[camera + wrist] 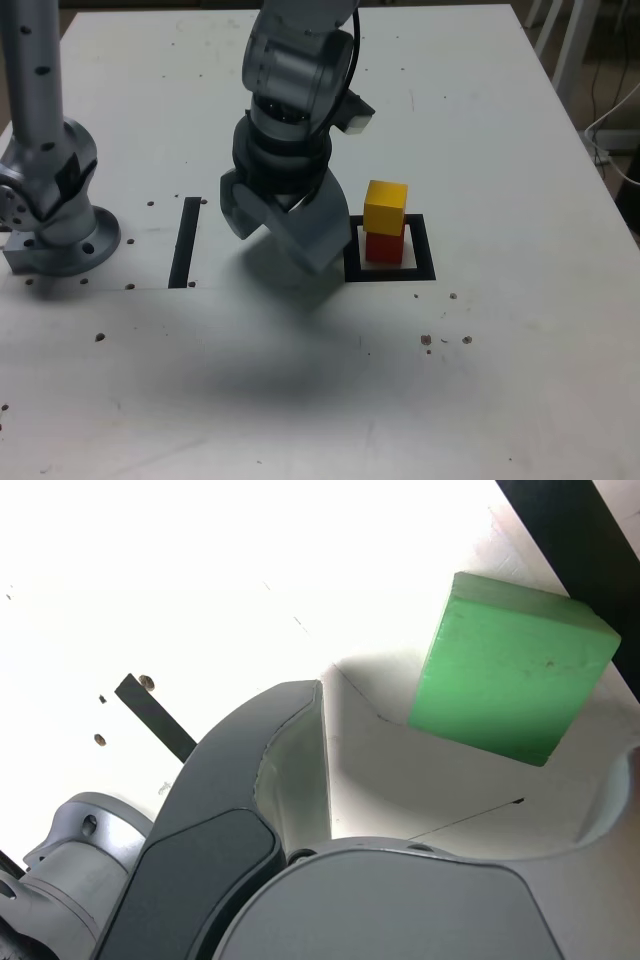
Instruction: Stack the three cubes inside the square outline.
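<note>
Closest to the wrist camera is the tool (475,718), its jaws spread wide and gripping nothing. Between them, a little beyond the fingertips, the green cube (522,670) sits on the desk (230,400), with bare desk showing between it and one finger. That is the relation the next move turns on: the cube lies ahead of the tool and off-centre, closer to one jaw, so the tool should probably shift or turn slightly before closing. A cube has no long axis to follow, only opposite faces to match.

In the exterior view the tool hides the green cube; it hangs left of the square outline (425,247). The wrist view shows the cube just beside a black edge of that outline; whether they touch I cannot tell. Inside the outline, the yellow cube (386,207) rests on the red cube (384,248).

Counted: one green cube, one yellow, one red; one outline; one black strip (185,243), farther left; one arm (292,75).
</note>
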Robot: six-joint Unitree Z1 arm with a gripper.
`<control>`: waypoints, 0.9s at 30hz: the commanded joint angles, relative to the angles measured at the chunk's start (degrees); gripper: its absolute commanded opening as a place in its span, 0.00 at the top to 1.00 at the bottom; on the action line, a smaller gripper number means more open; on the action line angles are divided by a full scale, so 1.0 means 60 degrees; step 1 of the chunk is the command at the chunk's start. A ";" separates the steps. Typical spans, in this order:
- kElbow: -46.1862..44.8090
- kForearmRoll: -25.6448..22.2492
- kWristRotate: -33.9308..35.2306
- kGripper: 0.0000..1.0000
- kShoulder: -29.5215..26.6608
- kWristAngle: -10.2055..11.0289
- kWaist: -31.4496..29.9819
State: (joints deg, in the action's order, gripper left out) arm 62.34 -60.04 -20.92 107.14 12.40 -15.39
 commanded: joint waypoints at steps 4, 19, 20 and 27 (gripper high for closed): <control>-0.0019 0.0075 0.0035 0.08 0.0146 0.0011 0.0028; 0.0025 0.0317 0.0127 0.31 0.0446 0.0002 0.0029; 0.0025 0.0324 0.0144 0.34 0.0446 0.0006 0.0029; 0.0007 0.0367 0.0257 0.48 0.0438 0.0088 0.0030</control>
State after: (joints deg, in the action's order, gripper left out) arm 62.41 -57.97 -19.57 109.60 12.74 -15.33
